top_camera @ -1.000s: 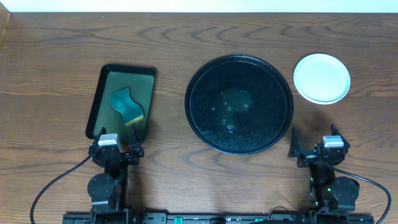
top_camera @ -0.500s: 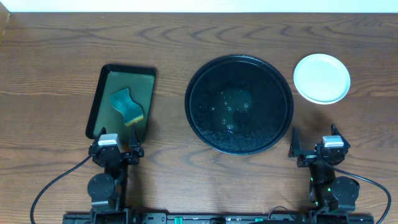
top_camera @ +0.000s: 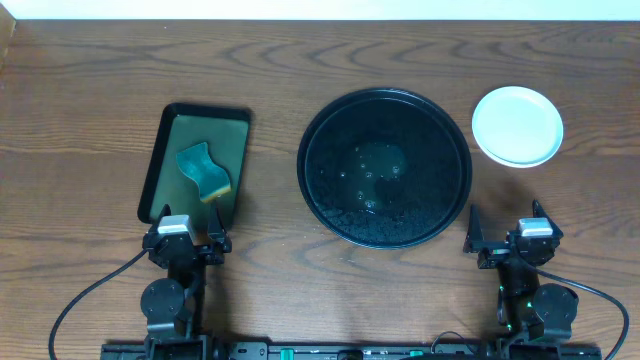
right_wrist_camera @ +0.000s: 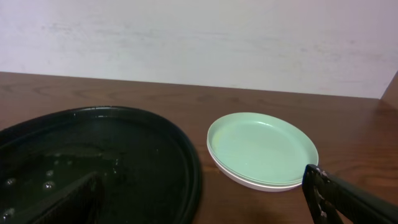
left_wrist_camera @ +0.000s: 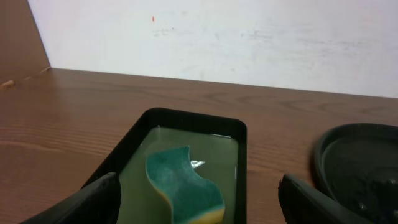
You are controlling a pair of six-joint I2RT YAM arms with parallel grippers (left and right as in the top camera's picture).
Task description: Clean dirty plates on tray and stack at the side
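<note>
Both arms are held raised at the counter's 6 o'clock edge, the left gripper and right gripper with fingers spread wide and nothing held. The round tray is seen glossy black and wet-beaded. At its 9 o'clock, a rectangular tray is seen. At 2 o'clock the plates are stacked with a mint-green one on top; their count can't be made out. A wavy teal sponge is cradled in the rectangular tray.

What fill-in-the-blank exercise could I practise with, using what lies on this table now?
1. The number of plates lying on the round black tray is ____.
2. The stacked plates stand on the robot's ____ side of that tray.
3. In the right wrist view, the top plate looks pale ____.
4. The left claw and the right claw hold nothing, and both are ____.

Missing words: zero; right; green; open.
</note>
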